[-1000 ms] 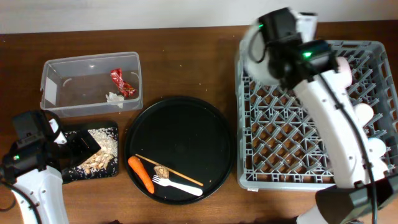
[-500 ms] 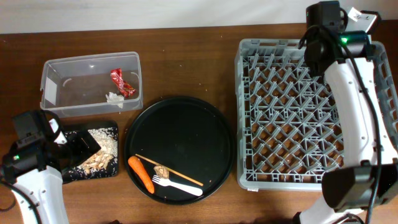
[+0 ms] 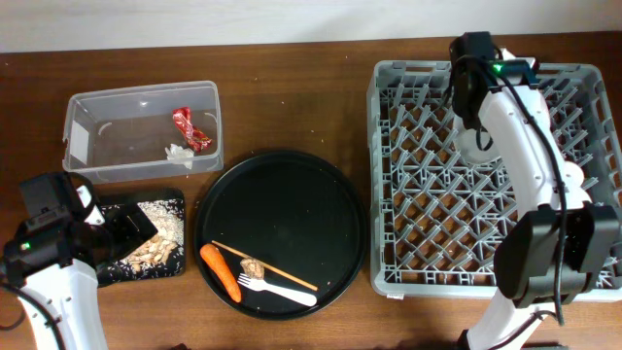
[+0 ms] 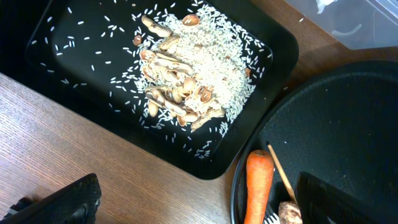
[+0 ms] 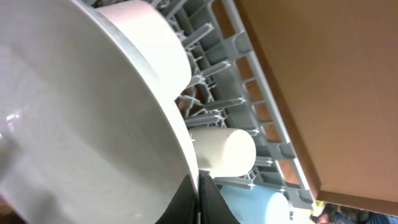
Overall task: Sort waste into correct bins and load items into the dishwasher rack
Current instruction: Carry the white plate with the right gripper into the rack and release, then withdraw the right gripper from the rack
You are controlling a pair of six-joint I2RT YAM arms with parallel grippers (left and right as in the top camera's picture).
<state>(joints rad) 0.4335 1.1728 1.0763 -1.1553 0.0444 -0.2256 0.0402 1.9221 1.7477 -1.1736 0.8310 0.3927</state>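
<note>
My right gripper (image 5: 198, 200) is shut on the rim of the white plate (image 5: 81, 118), held on edge over the far middle of the grey dishwasher rack (image 3: 428, 253). Overhead, the gripper (image 3: 470, 124) and a bit of the plate (image 3: 475, 152) show there. A pink cup (image 5: 149, 43), a pale cup (image 5: 225, 149) and a blue cup (image 5: 261, 208) stand in the rack beside the plate. My left gripper (image 4: 199, 208) is open above the black tray (image 4: 56, 93) of rice (image 4: 186, 81) and shells.
The clear tub (image 3: 97, 146) holds the red wrapper (image 3: 191, 128) and the tissue (image 3: 178, 153). The round black tray (image 3: 282, 209) carries the carrot (image 3: 221, 272), the brown scrap (image 3: 255, 266), the fork (image 3: 280, 289) and a chopstick (image 3: 282, 274).
My right arm has swung with the plate from the rack's far left, past its far right corner, to its far middle. The left arm has not moved.
</note>
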